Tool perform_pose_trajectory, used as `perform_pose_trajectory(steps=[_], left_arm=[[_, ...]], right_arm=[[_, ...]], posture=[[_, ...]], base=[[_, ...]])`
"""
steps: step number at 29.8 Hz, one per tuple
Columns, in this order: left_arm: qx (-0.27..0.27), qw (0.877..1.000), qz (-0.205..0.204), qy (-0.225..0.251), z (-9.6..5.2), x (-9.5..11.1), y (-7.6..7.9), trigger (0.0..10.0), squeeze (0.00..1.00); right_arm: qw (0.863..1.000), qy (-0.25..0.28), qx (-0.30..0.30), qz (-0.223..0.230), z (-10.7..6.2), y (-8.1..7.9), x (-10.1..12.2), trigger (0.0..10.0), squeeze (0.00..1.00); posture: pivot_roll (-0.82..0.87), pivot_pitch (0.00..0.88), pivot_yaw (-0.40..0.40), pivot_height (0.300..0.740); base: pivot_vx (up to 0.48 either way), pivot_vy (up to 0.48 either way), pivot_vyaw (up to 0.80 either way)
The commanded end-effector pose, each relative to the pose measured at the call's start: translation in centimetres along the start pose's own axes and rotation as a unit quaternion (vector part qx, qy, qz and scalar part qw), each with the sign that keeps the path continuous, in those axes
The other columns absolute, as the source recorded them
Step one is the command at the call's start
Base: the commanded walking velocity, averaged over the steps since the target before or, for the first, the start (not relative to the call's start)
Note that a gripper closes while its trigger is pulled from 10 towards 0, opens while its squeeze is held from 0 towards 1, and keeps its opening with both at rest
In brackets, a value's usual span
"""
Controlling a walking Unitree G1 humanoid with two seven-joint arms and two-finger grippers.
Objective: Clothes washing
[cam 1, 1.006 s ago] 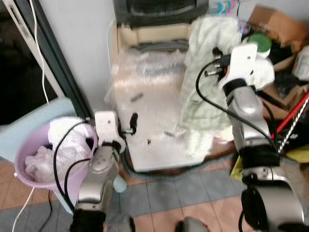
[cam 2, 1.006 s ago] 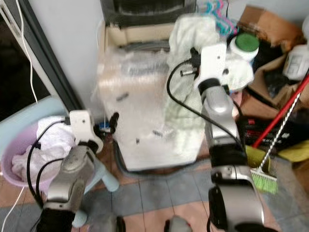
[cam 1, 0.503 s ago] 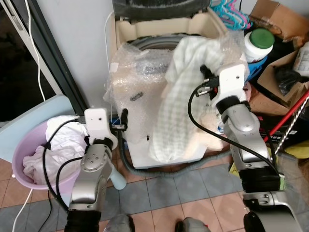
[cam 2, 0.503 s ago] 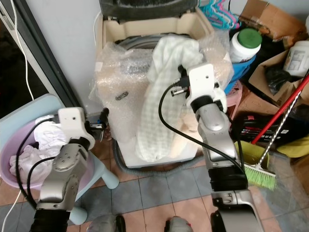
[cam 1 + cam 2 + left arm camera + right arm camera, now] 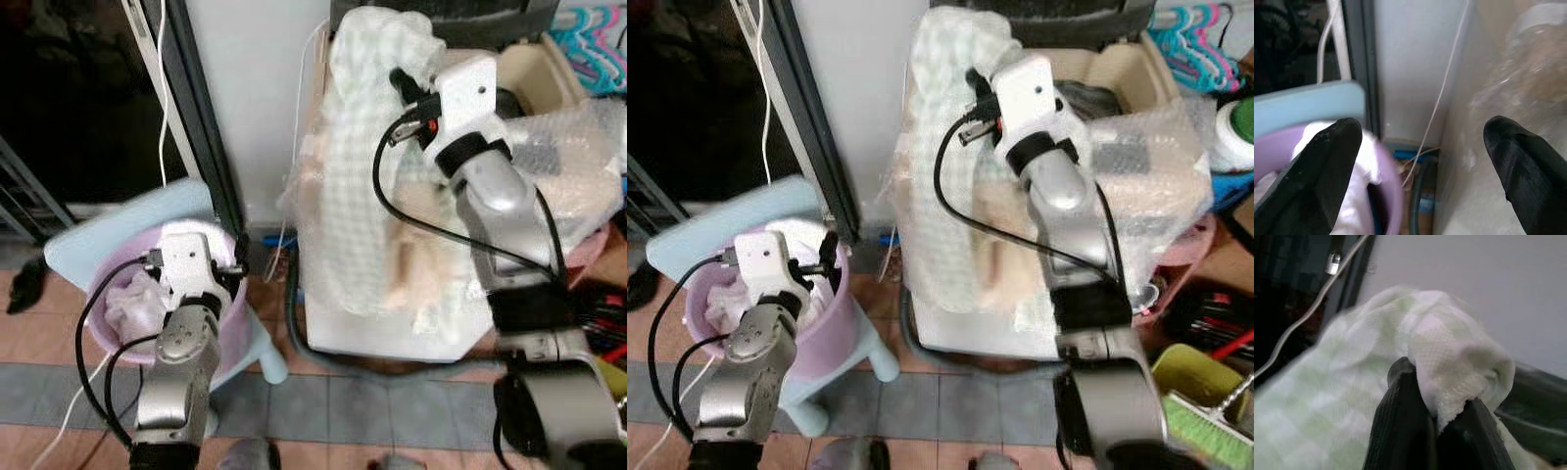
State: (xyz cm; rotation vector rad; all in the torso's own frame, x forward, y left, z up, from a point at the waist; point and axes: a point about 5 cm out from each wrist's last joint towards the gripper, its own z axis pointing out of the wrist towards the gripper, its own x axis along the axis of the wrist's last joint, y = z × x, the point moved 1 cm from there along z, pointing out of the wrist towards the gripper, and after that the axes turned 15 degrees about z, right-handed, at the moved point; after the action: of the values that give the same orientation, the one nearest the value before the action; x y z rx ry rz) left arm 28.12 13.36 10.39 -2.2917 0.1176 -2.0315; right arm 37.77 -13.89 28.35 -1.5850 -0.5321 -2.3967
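This is a laundry corner in a home. A top-loading washing machine (image 5: 1117,88) wrapped in bubble wrap (image 5: 1146,157) stands against a grey wall on a tiled floor (image 5: 372,401). Beside it a purple basin (image 5: 230,323) of clothes sits on a light blue stool (image 5: 118,225). Plastic hangers (image 5: 1190,39), a broom (image 5: 1205,421) and a drain hose (image 5: 304,333) lie around the machine

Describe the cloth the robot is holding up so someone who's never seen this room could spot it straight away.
Start at the washing machine wrapped in bubble wrap. Over its front left side hangs a long pale green checked garment, bunched at the top in the right gripper. Unlike the white laundry in the lilac basin, it hangs lifted.
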Motion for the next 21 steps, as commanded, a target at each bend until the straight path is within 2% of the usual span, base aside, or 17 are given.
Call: perform_pose_trajectory(steps=[1, 4, 5, 7, 9, 12, 15, 16, 19, 20, 21], left_arm=[[-0.012, 1.000, -0.002, 0.002, 0.2, 0.3, 0.5, 10.0, 0.00], [-0.014, 1.000, -0.003, 0.003, 0.4, 0.4, 0.8, 10.0, 0.00], [-0.016, 1.000, -0.005, 0.004, 0.4, 0.5, 0.9, 10.0, 0.00], [-0.018, 1.000, -0.005, 0.004, 0.4, 0.5, 1.0, 10.0, 0.00], [-0.018, 1.000, -0.005, 0.000, 0.3, 0.3, 1.1, 10.0, 0.00], [-0.013, 1.000, -0.003, -0.004, 0.3, 0.2, 1.0, 10.0, 0.00], [-0.006, 1.000, -0.004, -0.008, 0.3, 0.1, 0.8, 10.0, 0.00], [-0.005, 1.000, -0.004, -0.009, 0.3, 0.1, 0.8, 10.0, 0.00], [-0.005, 1.000, -0.003, -0.011, 0.3, -0.1, 0.9, 10.0, 0.00], [-0.004, 1.000, -0.001, -0.011, 0.3, 0.0, 1.0, 10.0, 0.00], [0.001, 1.000, 0.002, -0.011, 0.4, 0.0, 1.0, 10.0, 0.00]], right_arm=[[1.000, 0.017, -0.013, -0.012, 1.0, 1.4, 1.6, 10.0, 0.00], [0.998, 0.008, -0.058, -0.035, 2.3, 3.2, 2.7, 10.0, 0.00], [0.996, 0.022, -0.083, -0.035, 3.0, 4.4, 4.1, 10.0, 0.00], [0.993, 0.040, -0.100, -0.040, 3.4, 5.4, 5.5, 10.0, 0.00], [0.987, 0.101, -0.110, -0.064, 4.1, 6.4, 9.1, 10.0, 0.00], [0.965, 0.205, -0.106, -0.129, 4.2, 6.7, 15.2, 10.0, 0.00], [0.955, 0.233, -0.098, -0.158, 4.1, 6.5, 16.8, 10.0, 0.00], [0.954, 0.235, -0.097, -0.157, 4.1, 6.5, 16.9, 10.0, 0.00], [0.965, 0.205, -0.084, -0.137, 4.1, 6.2, 14.2, 10.0, 0.00], [0.969, 0.190, -0.081, -0.135, 4.1, 6.1, 13.0, 10.0, 0.00], [0.979, 0.153, -0.075, -0.109, 4.1, 5.8, 9.9, 10.0, 0.00]], posture=[[-0.01, 0.027, 0.062, 0.740], [-0.01, 0.021, 0.059, 0.740], [-0.01, 0.021, 0.059, 0.740], [-0.01, 0.021, 0.055, 0.740], [-0.01, 0.020, 0.052, 0.740], [0.00, 0.022, 0.044, 0.740], [0.00, 0.023, 0.035, 0.740], [0.00, 0.023, 0.035, 0.740], [0.00, 0.023, 0.035, 0.740], [-0.01, 0.024, 0.033, 0.740], [0.00, 0.024, 0.034, 0.740]], base=[[0.352, 0.000, 0.00], [0.317, 0.000, 0.00], [0.259, 0.000, 0.00], [0.257, 0.000, 0.00], [0.129, 0.000, 0.00], [0.000, 0.000, 0.00], [0.000, 0.000, 0.00], [0.000, 0.000, 0.00], [0.000, 0.000, 0.00], [0.000, 0.000, 0.00], [0.000, 0.000, 0.00]])
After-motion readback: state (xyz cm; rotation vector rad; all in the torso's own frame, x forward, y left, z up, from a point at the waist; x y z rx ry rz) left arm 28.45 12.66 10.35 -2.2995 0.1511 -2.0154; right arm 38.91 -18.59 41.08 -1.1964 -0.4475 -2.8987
